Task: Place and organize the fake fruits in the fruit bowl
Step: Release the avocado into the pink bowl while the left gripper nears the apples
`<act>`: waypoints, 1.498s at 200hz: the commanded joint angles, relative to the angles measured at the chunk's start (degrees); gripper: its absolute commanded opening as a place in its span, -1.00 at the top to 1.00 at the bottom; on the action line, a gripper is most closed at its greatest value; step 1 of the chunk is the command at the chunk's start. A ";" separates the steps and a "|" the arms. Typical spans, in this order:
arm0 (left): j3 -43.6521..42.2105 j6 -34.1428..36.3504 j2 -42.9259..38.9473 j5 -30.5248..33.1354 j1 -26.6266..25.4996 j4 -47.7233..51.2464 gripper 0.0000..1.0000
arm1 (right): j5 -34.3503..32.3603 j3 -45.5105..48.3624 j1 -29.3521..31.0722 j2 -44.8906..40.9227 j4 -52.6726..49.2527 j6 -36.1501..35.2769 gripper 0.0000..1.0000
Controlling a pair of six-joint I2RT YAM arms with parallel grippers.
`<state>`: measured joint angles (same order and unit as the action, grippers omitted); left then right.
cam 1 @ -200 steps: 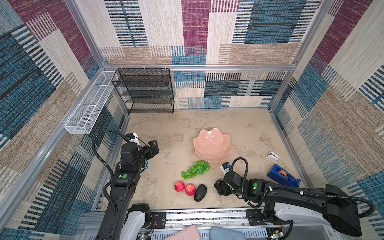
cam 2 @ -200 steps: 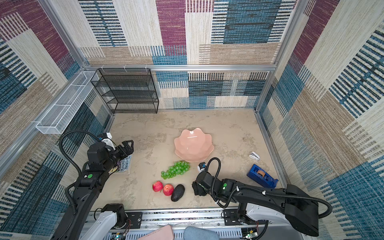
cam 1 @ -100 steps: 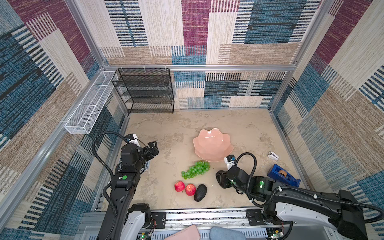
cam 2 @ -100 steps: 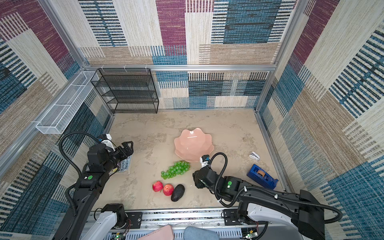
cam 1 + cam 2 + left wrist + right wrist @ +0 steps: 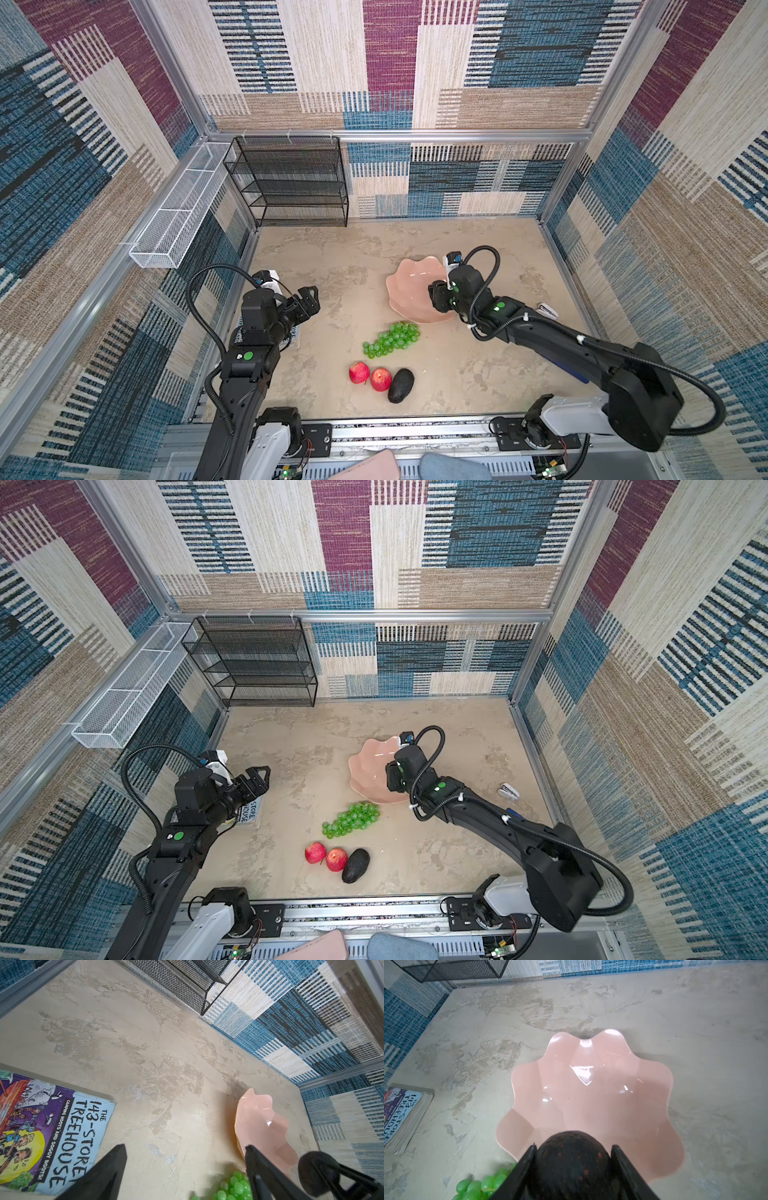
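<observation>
Fruit bowl (image 5: 409, 286) sits right of centre on a beige, mottled, stone-look worktop (image 5: 353, 249). Around it are woven patchwork walls of blue, maroon and tan on an aluminium frame. A black mesh rack (image 5: 291, 183) stands in the far left corner, and a white wire basket (image 5: 178, 212) hangs on the left wall.

The bowl is glossy pale pink, wide and shallow, with a scalloped petal rim; light glints on its inside in the right wrist view. Over it hangs the right gripper (image 5: 573, 1147), its fingers (image 5: 525, 1167) clamped on a dark, red-speckled avocado (image 5: 571, 1167).

Just in front of the bowl lie the green grapes (image 5: 392, 340), close against its rim. Nearer the front edge, two red apples (image 5: 359, 372) and a second avocado (image 5: 401, 385) lie in a row.

The left gripper (image 5: 186, 1153) hovers at the left near a colourful book (image 5: 52, 1136), fingers spread wide with nothing between them.
</observation>
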<state>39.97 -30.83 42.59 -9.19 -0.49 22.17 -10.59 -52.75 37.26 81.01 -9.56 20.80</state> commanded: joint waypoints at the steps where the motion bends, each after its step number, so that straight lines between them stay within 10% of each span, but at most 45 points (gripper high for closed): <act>1: 0.70 0.88 -0.10 -4.03 0.00 3.53 -0.81 | 5.79 -3.43 -1.53 5.94 6.19 -4.92 0.04; 128: -4.58 -1.28 0.34 -11.49 -6.34 13.25 -0.62 | 11.62 -12.70 -3.75 28.00 9.75 -4.94 -0.27; 194: -9.26 -7.91 1.41 -5.43 -22.67 13.90 -0.60 | 7.00 -9.60 -3.80 12.63 10.65 -3.13 -1.00; 299: -10.77 -8.85 8.31 1.99 -33.12 11.46 -0.69 | 3.73 7.70 -3.86 -10.31 12.75 0.79 -0.99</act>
<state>29.45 -38.79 49.52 -9.50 -32.82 35.42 -5.17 -46.41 33.39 72.73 1.98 20.56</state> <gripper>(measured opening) 0.842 0.996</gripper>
